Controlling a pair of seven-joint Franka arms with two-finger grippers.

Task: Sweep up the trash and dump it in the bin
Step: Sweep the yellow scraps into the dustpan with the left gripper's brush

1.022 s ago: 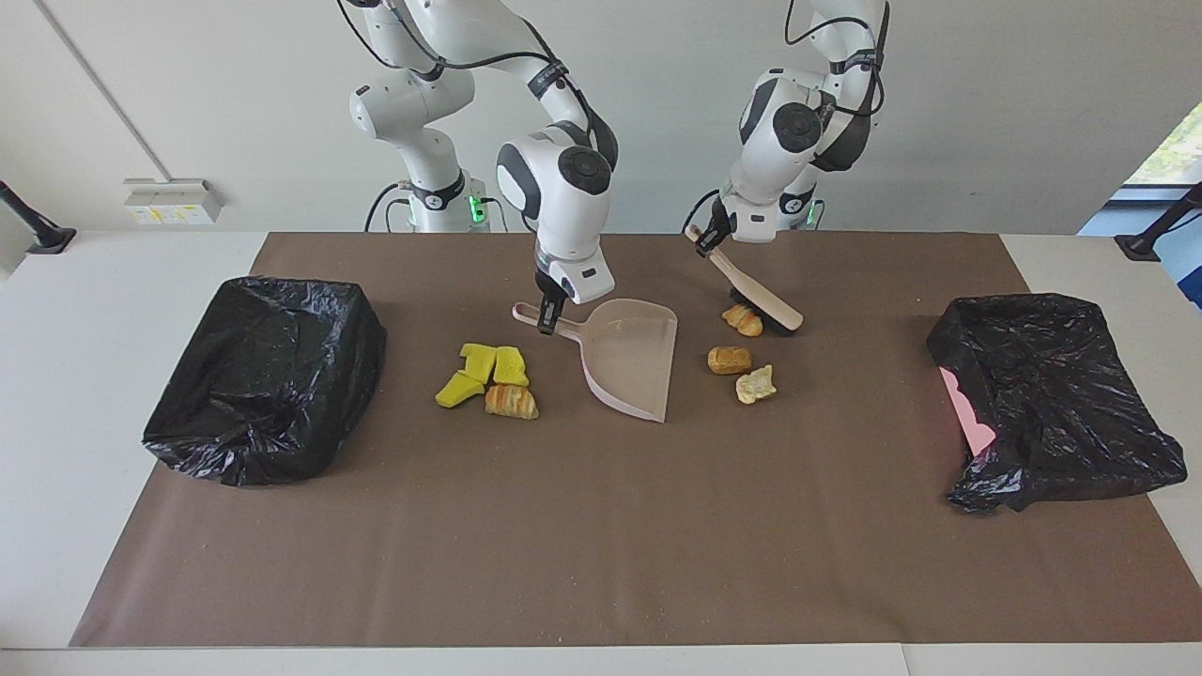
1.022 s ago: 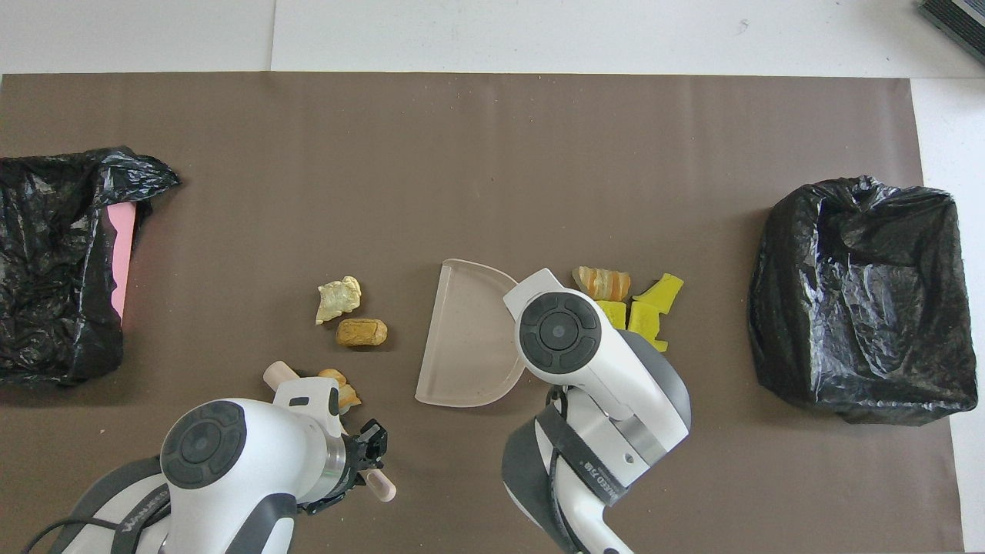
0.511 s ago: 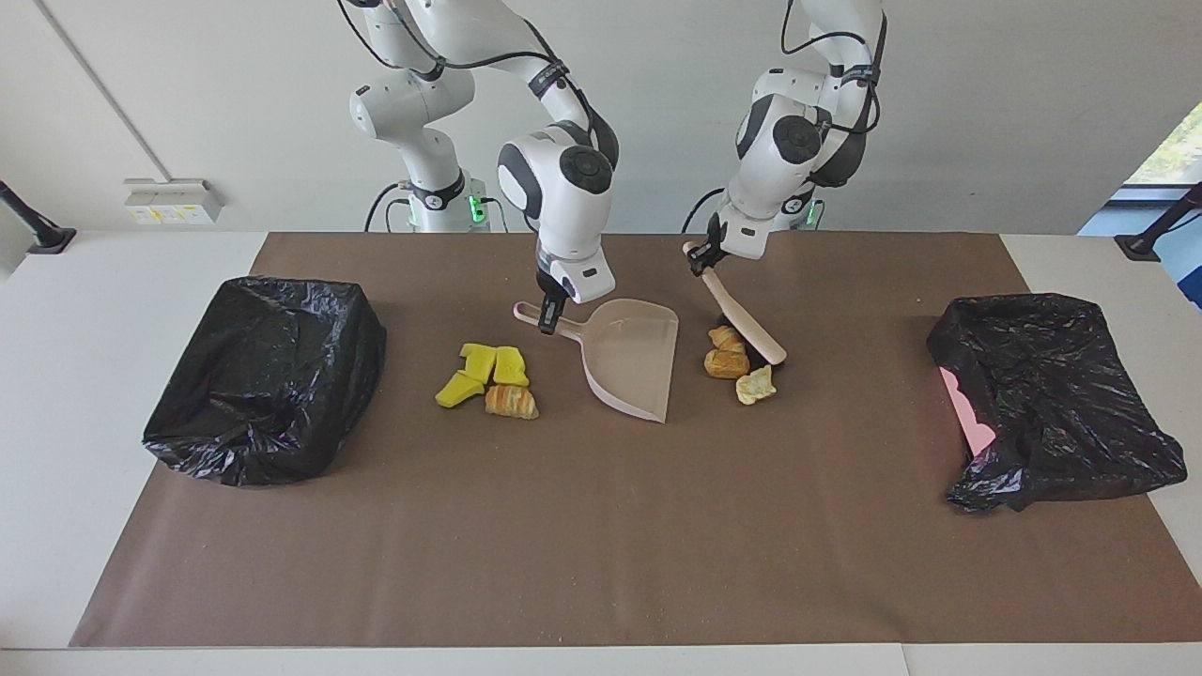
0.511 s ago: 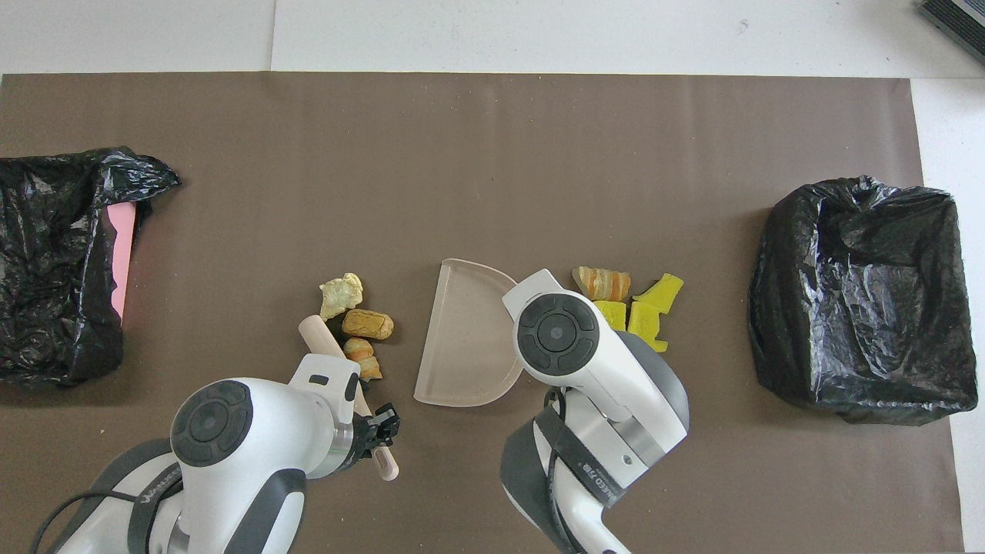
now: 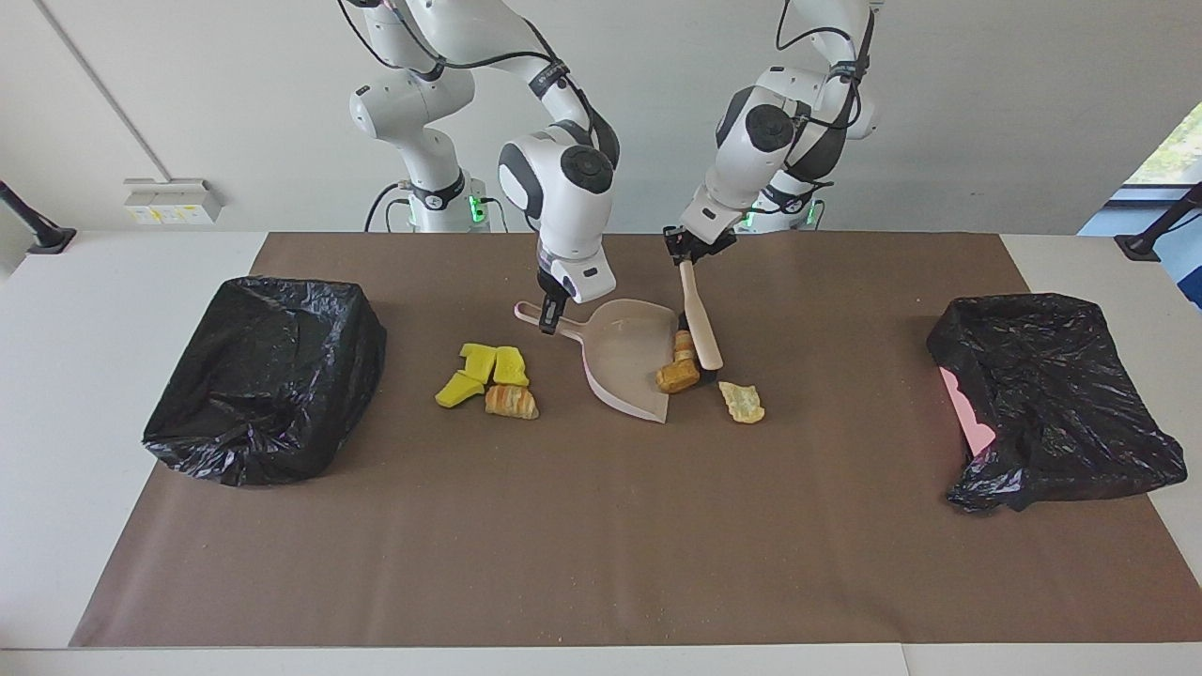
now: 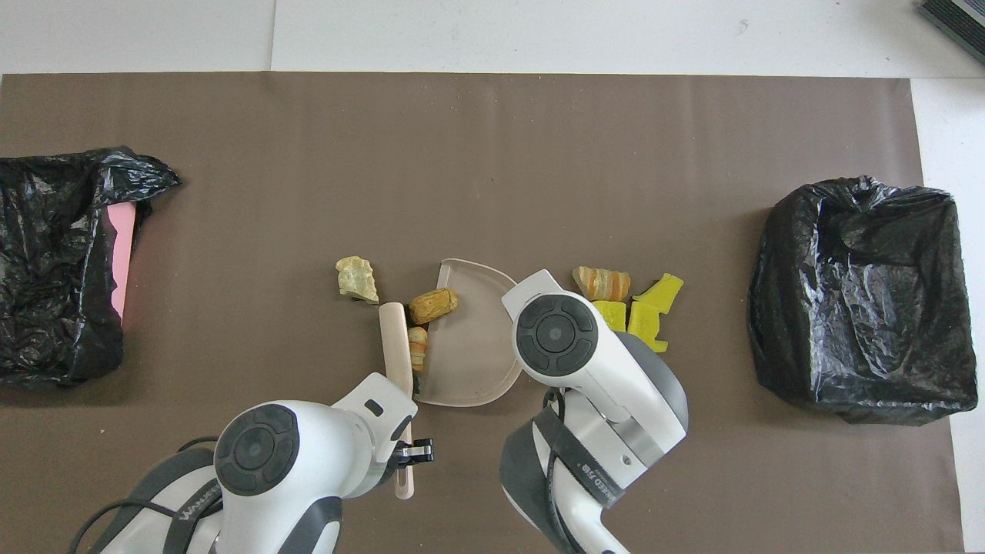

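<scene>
My right gripper [image 5: 547, 319] is shut on the handle of the pale pink dustpan [image 5: 627, 359], which rests on the mat. My left gripper [image 5: 684, 252] is shut on the handle of a beige brush [image 5: 701, 319], whose head stands right at the pan's open lip. Two golden-brown trash pieces [image 5: 678, 374] sit pressed between brush and lip, one [image 6: 433, 305] straddling the edge. A pale scrap [image 5: 742, 402] lies loose just off the pan's corner. Three yellow chunks [image 5: 485, 368] and a croissant-like piece [image 5: 512, 402] lie together beside the pan, toward the right arm's end.
A bin lined with a black bag [image 5: 268, 376] stands at the right arm's end of the brown mat. A second black-bagged bin [image 5: 1052, 394] with a pink edge showing stands at the left arm's end. Fine crumbs speckle the mat.
The left arm has swung the brush toward the dustpan, pushing two pastry pieces up to its lip. The pale scrap slid aside and stayed on the mat. The dustpan held still.
</scene>
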